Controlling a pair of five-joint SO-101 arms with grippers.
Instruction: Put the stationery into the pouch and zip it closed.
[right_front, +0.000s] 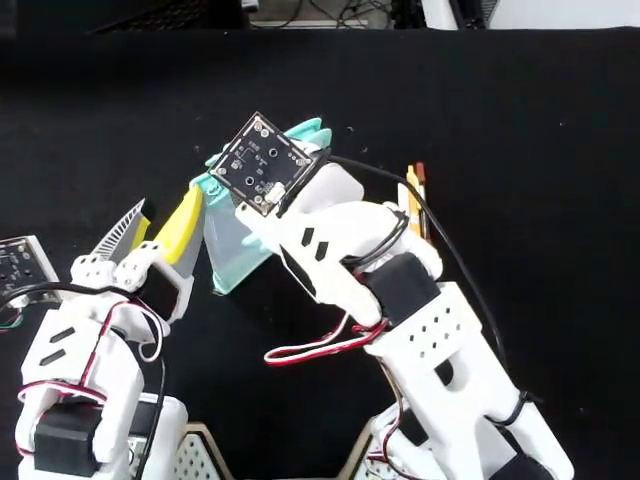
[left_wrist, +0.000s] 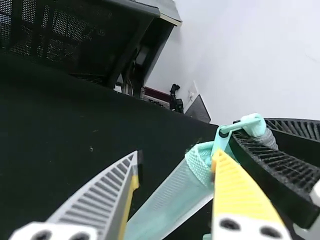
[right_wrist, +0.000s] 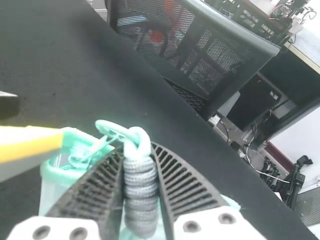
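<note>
looking from the high view, the teal pouch (right_front: 232, 255) lies partly under the right arm (right_front: 420, 320), the left gripper (right_front: 167, 205) spread at one end of it and pencils (right_front: 416, 195) apart, past that arm. in the left wrist view the pouch runs between those parted fingers (left_wrist: 102, 197). in the right wrist view the right gripper (right_wrist: 136, 150) pinches the pouch's grey zipper cord (right_wrist: 139, 200).

One mint-green pouch (right_front: 235, 245), centre left in the high view. One grey ribbed cord (right_wrist: 139, 195) at its end. Two thin sticks (right_front: 414, 195), yellow and reddish, right of centre. Two grippers: left gripper (right_front: 158, 222), right gripper (right_wrist: 136, 150). Two camera boards (right_front: 265, 160), upper centre and left edge. One black table (right_front: 540, 150).
</note>
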